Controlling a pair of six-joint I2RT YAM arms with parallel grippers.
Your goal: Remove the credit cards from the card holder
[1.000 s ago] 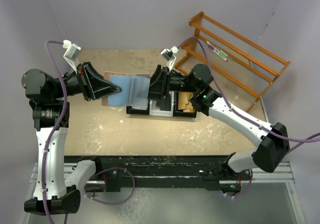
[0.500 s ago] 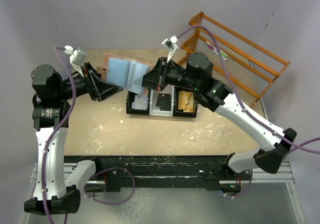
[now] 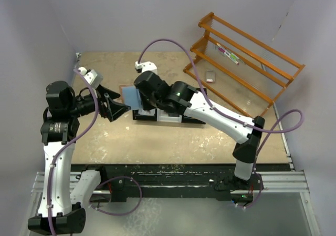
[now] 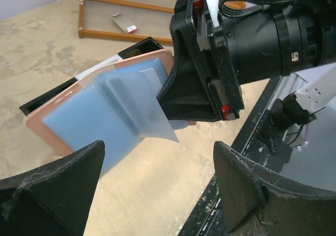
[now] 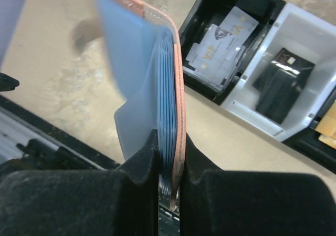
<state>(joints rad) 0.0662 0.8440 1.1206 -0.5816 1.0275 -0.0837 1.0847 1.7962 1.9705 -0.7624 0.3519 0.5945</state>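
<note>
Card holder (image 3: 130,96), one, hangs open above the tabletop's (image 3: 105,136) middle, its edge clenched by the right end effector (image 5: 169,141); left end effector (image 4: 152,178) gapes released beside it. Roughly three credit cards (image 5: 223,44) lie in the tray's (image 5: 251,114) left compartment.

Light diffuse, from overhead, medium-bright. Table (image 3: 157,136) evenly lit; shadows soft, short.
Left wrist view: left gripper (image 4: 158,154) fingers (image 4: 50,194) at 7 and 5 o'clock dark, soft-focus.
Right wrist view: card holder (image 5: 128,57) blurred toward 11 o'clock. Credit cards (image 5: 223,39) at 1 o'clock sharp. White bin (image 5: 315,41) brightest, at 2 o'clock.
</note>
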